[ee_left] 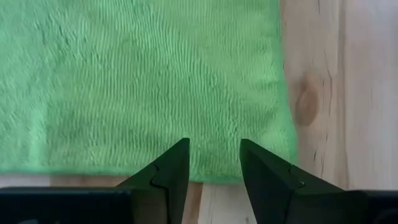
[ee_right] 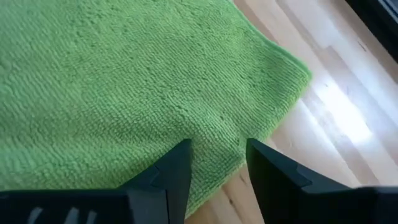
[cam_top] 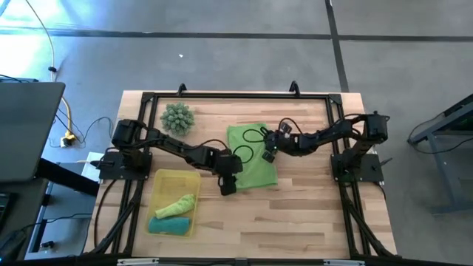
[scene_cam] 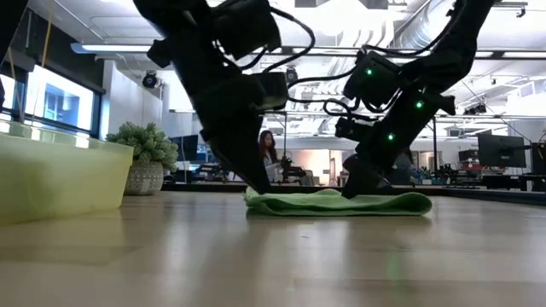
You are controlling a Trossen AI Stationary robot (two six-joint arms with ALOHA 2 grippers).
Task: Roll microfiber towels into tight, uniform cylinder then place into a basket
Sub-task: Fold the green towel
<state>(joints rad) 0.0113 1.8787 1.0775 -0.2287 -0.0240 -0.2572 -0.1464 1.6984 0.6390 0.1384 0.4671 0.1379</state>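
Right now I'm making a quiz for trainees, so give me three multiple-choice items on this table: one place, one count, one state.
1. Where does the flat lime green towel lie?
A in the basket
B mid-table
C on the floor
2. How many rolled towels sit in the basket?
A none
B two
C four
3. The left gripper is:
A open at the towel's edge
B shut on the spiky ball
C out of view

Key: 1 B, the high view shows it mid-table; 2 B, one lime roll, one teal roll; 3 A, a gap shows between its fingers.
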